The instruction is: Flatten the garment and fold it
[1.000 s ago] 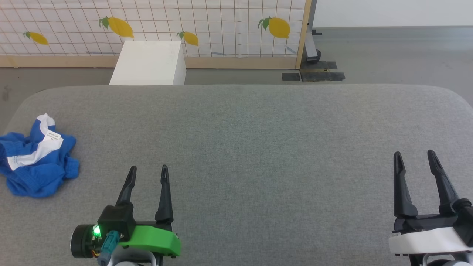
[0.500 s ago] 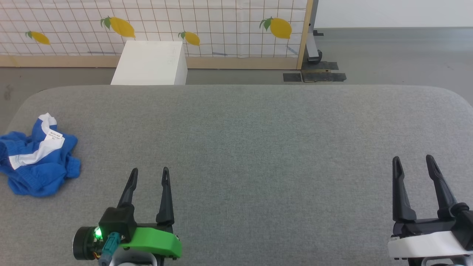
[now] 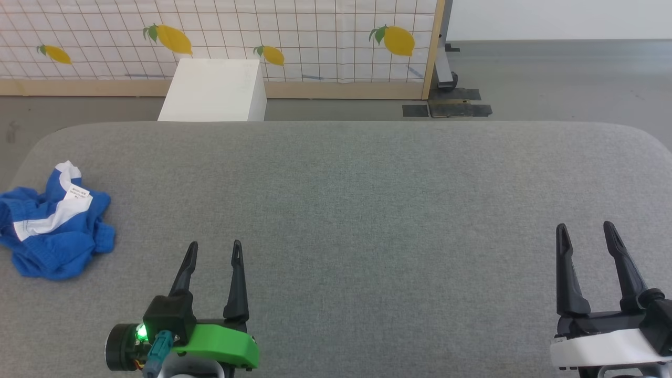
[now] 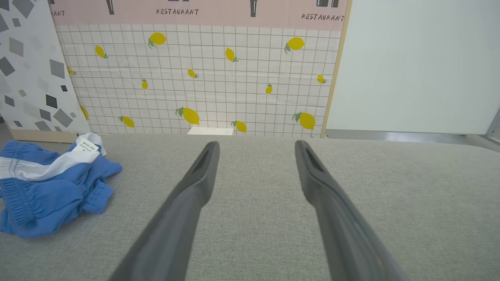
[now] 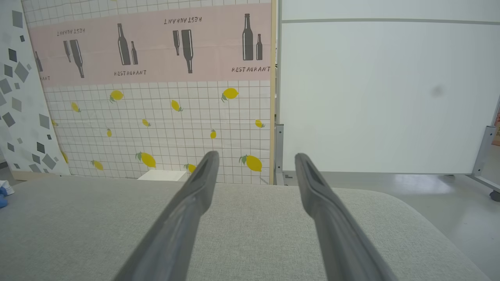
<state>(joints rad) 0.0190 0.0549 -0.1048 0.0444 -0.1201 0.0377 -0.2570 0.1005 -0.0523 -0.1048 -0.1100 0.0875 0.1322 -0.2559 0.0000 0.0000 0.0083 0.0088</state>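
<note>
The garment (image 3: 52, 231) is a crumpled heap of bright blue shorts with a white stripe and a small white tag, lying at the far left of the grey padded table (image 3: 367, 199). In the left wrist view the garment (image 4: 47, 187) sits at the left, well off to the side of the fingers. My left gripper (image 3: 215, 248) stands open near the table's front edge, to the right of the heap, holding nothing; its two fingers also spread wide in its own wrist view (image 4: 256, 145). My right gripper (image 3: 585, 228) is open and empty at the front right (image 5: 256, 156).
A white box (image 3: 212, 92) stands on the floor behind the table. A lemon-patterned screen (image 3: 236, 31) runs along the back, with its dark metal foot (image 3: 446, 105) at the right. The table's far corners are rounded.
Both grippers have come down slightly, so they sit a little lower in the picture than before. The garment lies as it did.
</note>
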